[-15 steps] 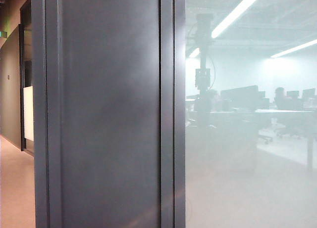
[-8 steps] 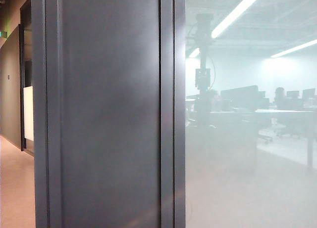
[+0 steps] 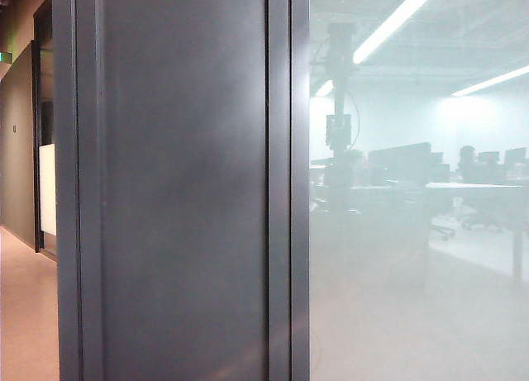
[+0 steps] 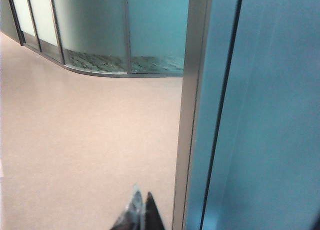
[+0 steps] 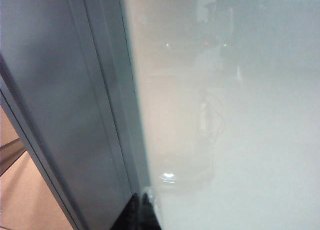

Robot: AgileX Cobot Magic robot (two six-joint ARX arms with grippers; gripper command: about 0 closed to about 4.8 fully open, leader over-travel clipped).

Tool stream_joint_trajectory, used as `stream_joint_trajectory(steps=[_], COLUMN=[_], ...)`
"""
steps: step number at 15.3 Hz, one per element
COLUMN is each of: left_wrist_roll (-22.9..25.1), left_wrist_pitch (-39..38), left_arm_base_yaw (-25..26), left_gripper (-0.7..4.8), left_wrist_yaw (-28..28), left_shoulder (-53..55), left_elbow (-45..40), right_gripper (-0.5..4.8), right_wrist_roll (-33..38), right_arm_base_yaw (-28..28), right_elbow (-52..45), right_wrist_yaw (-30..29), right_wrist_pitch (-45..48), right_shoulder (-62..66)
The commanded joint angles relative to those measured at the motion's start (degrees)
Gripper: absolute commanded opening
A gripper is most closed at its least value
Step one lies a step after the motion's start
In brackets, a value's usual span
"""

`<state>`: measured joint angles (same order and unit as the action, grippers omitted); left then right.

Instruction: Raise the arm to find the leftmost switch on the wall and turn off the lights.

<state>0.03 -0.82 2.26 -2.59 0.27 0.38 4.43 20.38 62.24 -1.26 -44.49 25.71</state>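
No switch is seen yet. L gripper (image 4: 141, 212) & R gripper (image 5: 141, 210) are pressed together, low by the dark panel (image 3: 182, 183). It could be bumped if the arm (image 3: 339, 108) is raised blind.

Arm (image 3: 339, 108) only a hazy reflection, left hand (image 4: 141, 215) and right hand (image 5: 141, 215) cropped to fingertips

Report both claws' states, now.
Left claw: shut, empty, above the floor.
Right claw: shut, empty, by the frosted glass.
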Motion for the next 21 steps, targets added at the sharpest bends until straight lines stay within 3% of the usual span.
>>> stream_joint_trajectory(steps=[1,11,14,16,21], left_wrist_roll=[0.2,0.2,0.2,0.2,0.17], left_wrist_pitch=[0.79,0.72,0.7,0.68,0.61], left_arm_base_yaw=[-0.02,-0.02,-0.02,-0.02,-0.02], left_gripper=[-0.05,-0.05,-0.05,-0.05,-0.05], left_wrist_yaw=[-0.2,-0.2,-0.2,-0.2,-0.15], left_shoulder=[-0.04,-0.04,-0.04,-0.04,-0.04], left_elbow=[0.13,0.13,0.13,0.13,0.13], right_gripper=[-0.01,-0.01,-0.01,-0.01,-0.01], right_wrist_roll=[-0.17,-0.24,-1.07,-1.16,-1.07], right_arm_base_yaw=[0.07,0.07,-0.66,-4.63,-18.62], right_elbow=[0.15,0.17,-1.97,-9.66,-37.68], right_wrist_yaw=[0.07,0.15,4.07,4.55,4.96], right_wrist_pitch=[0.96,-0.02,-3.54,0.2,22.21], right_shoulder=[0.02,-0.09,-1.79,-6.91,-16.92])
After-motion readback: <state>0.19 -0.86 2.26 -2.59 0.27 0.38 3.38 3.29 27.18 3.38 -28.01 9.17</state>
